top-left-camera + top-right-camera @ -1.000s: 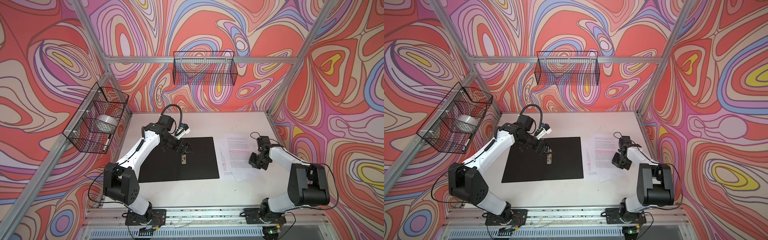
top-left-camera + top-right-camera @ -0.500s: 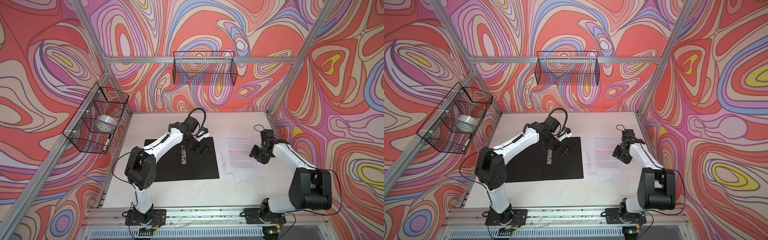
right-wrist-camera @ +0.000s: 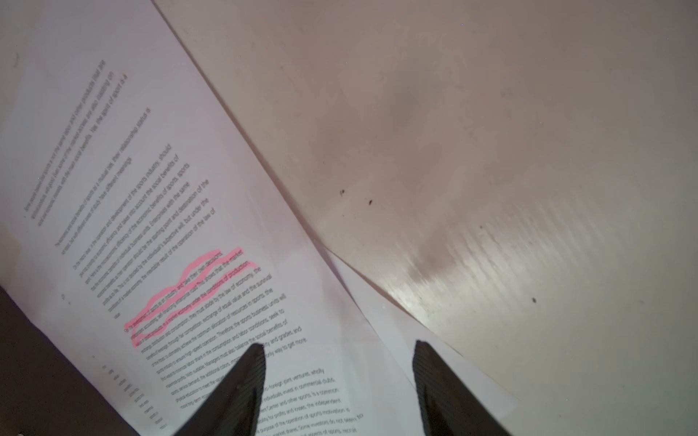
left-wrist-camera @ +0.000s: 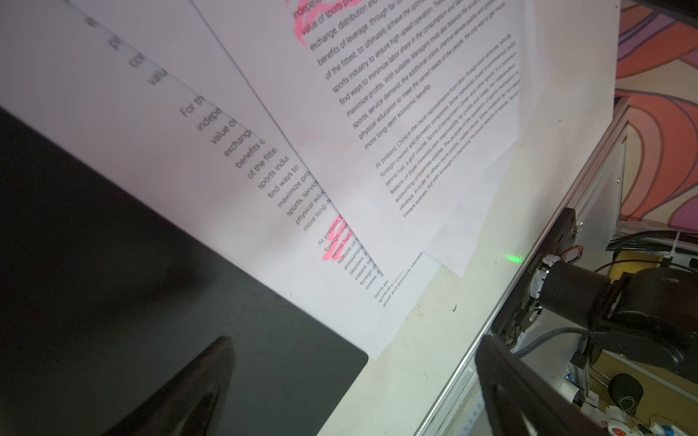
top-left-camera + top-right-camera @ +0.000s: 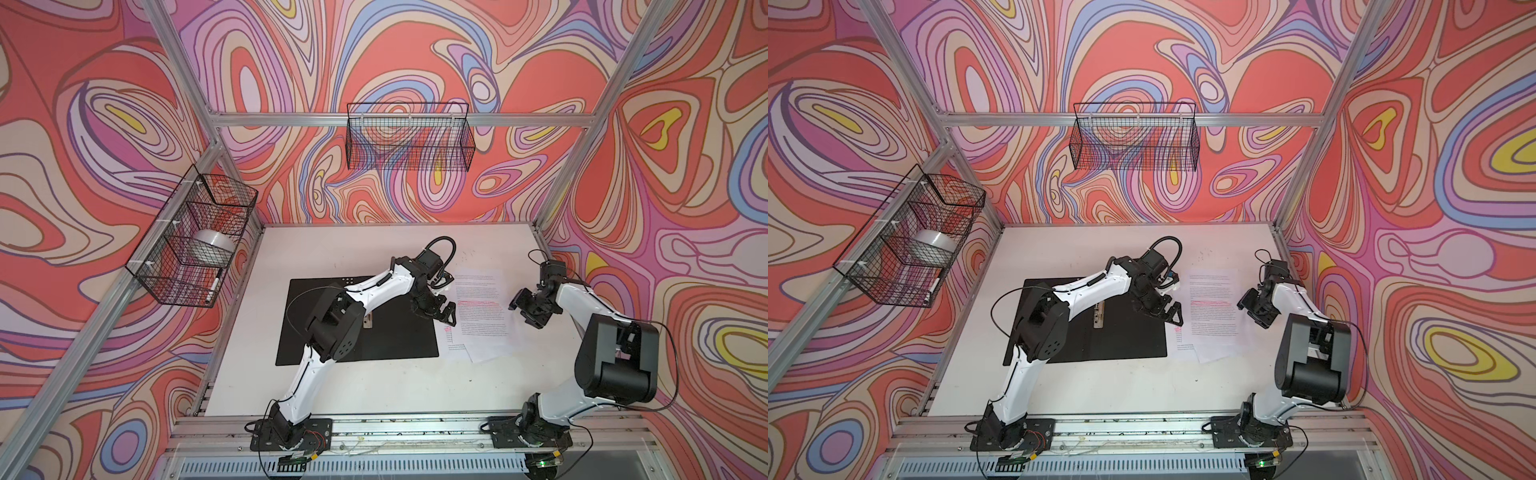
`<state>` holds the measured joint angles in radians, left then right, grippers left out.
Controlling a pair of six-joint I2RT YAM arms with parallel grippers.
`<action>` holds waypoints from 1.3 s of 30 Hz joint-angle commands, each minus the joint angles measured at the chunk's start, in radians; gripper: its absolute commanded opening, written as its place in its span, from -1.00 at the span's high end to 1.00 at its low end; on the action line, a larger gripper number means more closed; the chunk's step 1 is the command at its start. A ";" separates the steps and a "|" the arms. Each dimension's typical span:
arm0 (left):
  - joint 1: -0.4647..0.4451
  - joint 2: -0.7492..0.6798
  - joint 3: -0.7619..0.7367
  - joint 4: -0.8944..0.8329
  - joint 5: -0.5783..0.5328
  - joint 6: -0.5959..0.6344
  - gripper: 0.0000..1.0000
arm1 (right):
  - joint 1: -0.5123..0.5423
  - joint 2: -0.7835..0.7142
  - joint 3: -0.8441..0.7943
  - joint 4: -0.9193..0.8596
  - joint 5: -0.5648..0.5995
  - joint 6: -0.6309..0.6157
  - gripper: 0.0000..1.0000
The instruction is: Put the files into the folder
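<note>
folder (image 5: pixel 395 340) lies open, black inside up, centre-left on table (image 5: pixel 374 386), metal clip (image 5: pixel 368 322) at its middle. files (image 5: pixel 482 307), at least 3 fanned sheets, flat just right of folder. left gripper (image 5: pixel 444 314) above folder's right edge, jaws wide apart, empty. right gripper (image 5: pixel 524 309) above files' right edge, jaws apart, nothing between.

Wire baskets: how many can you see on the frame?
2. One wire basket hangs on the back rail; the other wire basket hangs on the left side rail. None appear hidden.
</note>
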<state>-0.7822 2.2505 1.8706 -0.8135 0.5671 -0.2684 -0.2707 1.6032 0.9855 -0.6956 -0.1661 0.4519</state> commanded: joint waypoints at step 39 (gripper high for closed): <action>-0.045 0.161 0.146 0.019 0.170 -0.161 -1.00 | -0.001 -0.002 -0.014 -0.043 -0.433 -0.126 0.01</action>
<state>-0.8192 2.4348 2.0487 -0.7696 0.7406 -0.4202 -0.2794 1.6321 0.9932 -0.7269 -0.5545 0.3260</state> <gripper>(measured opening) 0.998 0.501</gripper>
